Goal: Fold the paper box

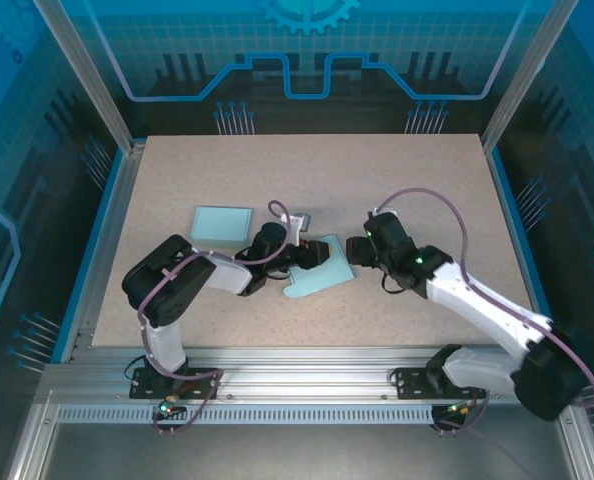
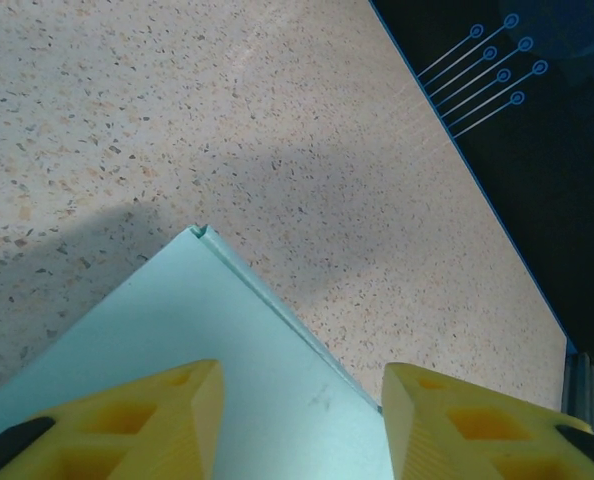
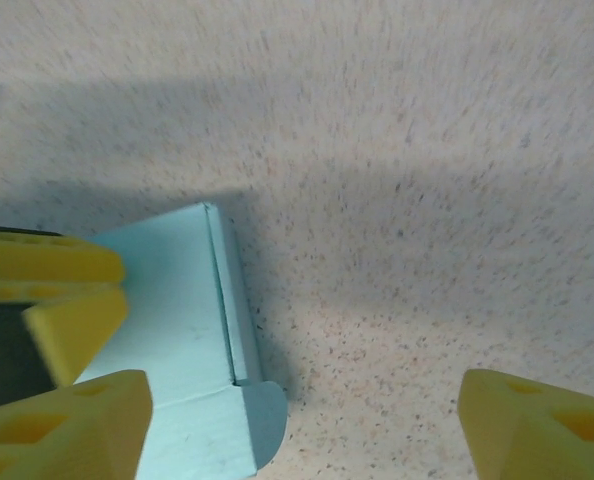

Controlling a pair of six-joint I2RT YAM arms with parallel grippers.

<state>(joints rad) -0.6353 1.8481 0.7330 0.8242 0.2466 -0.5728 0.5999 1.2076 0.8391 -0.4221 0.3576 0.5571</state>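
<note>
Left arm (image 1: 182,285) and right arm (image 1: 477,305) are black with white links; a mauve cable (image 1: 422,191) loops along each; left gripper (image 2: 301,366) and right gripper (image 3: 305,385) have yellow wedge fingers (image 2: 167,420).

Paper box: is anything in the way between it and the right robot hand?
Nothing visible blocks it. The right gripper hangs with open jaws at the edge of the paper box, partly over it. The left gripper is over the box too, on its other side, not between them.
</note>
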